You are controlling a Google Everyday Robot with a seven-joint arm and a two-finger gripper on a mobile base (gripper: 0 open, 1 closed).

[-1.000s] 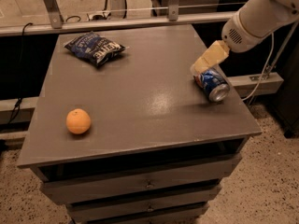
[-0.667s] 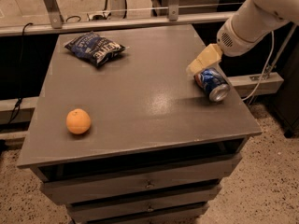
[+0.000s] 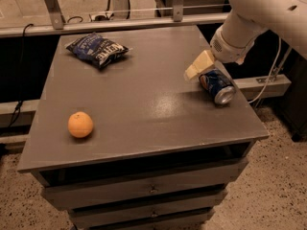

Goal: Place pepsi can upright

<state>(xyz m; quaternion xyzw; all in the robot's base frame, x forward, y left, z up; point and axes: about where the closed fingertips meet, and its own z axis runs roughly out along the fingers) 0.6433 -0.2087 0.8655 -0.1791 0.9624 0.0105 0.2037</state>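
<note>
Tool: my cream-coloured tool (image 3: 200, 66) hangs over the right side of the grey tabletop (image 3: 144, 99); it grips nothing, though I cannot tell how wide it stands.
Can: the small dark-blue aluminium pepsi can (image 3: 216, 85) lies on its side, just beside my tool.
Axis: it runs away from my tool, silver end toward the near right corner.

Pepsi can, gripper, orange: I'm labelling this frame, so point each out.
pepsi can (image 3: 217, 86), camera view, blue side wall.
gripper (image 3: 197, 70), camera view, beige tip beside the can.
orange (image 3: 80, 124), camera view, its middle.
</note>
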